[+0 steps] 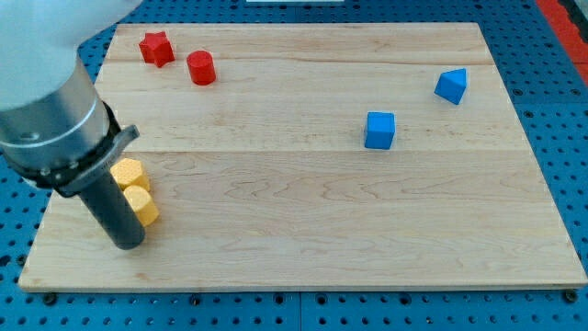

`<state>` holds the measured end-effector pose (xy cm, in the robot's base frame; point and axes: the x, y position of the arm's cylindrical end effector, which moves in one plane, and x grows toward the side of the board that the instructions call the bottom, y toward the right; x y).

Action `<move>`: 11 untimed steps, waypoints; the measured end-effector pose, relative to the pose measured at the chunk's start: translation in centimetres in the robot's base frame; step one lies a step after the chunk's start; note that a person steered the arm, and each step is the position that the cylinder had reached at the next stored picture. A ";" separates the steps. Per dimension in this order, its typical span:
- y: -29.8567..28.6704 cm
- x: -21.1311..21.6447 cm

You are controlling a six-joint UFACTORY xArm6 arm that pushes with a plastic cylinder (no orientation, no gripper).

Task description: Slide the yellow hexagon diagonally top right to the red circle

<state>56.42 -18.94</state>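
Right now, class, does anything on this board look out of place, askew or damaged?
Nothing stands out. The two yellow blocks sit close together beside my tip; the red star, red circle, blue cube and other blue block lie flat and undamaged.

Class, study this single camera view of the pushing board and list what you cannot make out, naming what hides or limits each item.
- My tip: whether it touches the lower yellow block cannot be told.
- Upper yellow block: its left part is hidden behind the arm, so which yellow block is the hexagon is unclear.
- Arm: cut off by the view's top and left edges.
- Red circle, red star, blue cube and second blue block: fully visible.
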 end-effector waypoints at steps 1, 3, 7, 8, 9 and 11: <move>-4.0 0.3; -4.5 -5.8; 4.2 -9.5; 7.6 -13.1; 9.8 -18.5; 12.9 -28.9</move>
